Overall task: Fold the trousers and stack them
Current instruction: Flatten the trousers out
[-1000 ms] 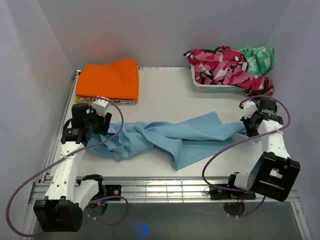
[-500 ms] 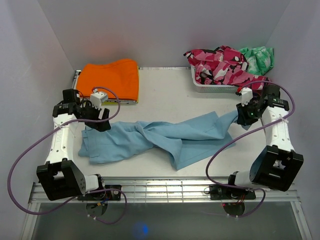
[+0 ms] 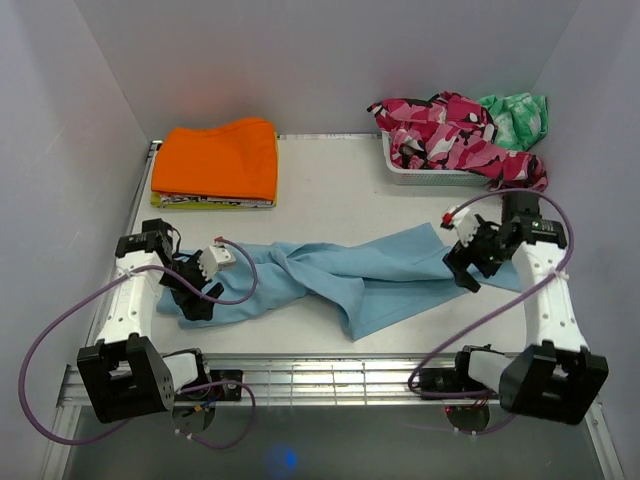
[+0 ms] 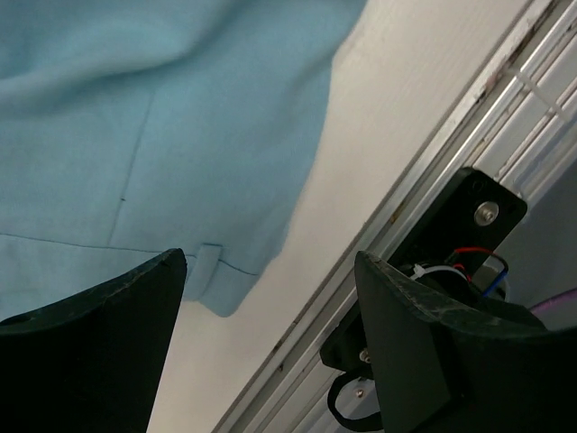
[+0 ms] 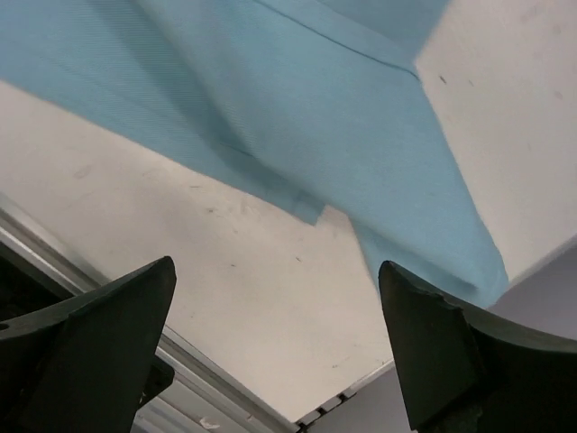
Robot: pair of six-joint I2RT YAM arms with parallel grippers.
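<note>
The light sky-blue trousers (image 3: pixel 350 275) lie loosely stretched and twisted across the middle of the table, waist end at the left and leg ends at the right. My left gripper (image 3: pixel 197 298) hovers over the waist end near the front edge. It is open, and in the left wrist view the left gripper (image 4: pixel 270 307) has only the waistband corner of the trousers (image 4: pixel 162 135) and bare table between its fingers. My right gripper (image 3: pixel 463 272) hangs over the leg ends. The right gripper (image 5: pixel 275 316) is open over the table, just beside the hem of the trousers (image 5: pixel 325 99).
An orange folded garment (image 3: pixel 216 160) lies at the back left. At the back right, a white basket (image 3: pixel 425 174) holds a pink camouflage garment (image 3: pixel 445 130) and a green one (image 3: pixel 515 112). The metal front rail (image 3: pixel 330 375) runs along the near edge. White walls enclose the table.
The right gripper has opened and let go of the leg end, then moved left and nearer. The left gripper has swung toward the front edge. The trousers now lie flatter.
</note>
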